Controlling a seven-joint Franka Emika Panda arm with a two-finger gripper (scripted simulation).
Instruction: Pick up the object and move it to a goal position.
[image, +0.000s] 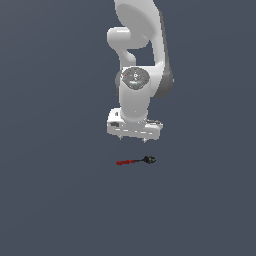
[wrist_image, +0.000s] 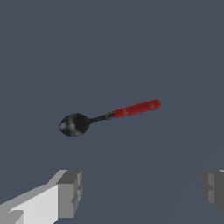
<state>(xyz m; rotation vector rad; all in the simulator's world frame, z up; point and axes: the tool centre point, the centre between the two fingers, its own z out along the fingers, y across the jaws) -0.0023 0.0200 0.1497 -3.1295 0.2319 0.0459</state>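
A plain, dark grey-blue surface (image: 50, 200) fills the scene, seemingly flat and unmarked.

My arm (image: 135, 65) looks like smooth, faintly glossy white plastic. My claw (wrist_image: 142, 190) has matt grey pads (wrist_image: 70, 192). The object (wrist_image: 109, 117) shows a glossy red handle and shiny black head.

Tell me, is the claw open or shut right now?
Open. In the wrist view, the claw shows its two fingers far apart with nothing between them; the spoon lies beyond, untouched.
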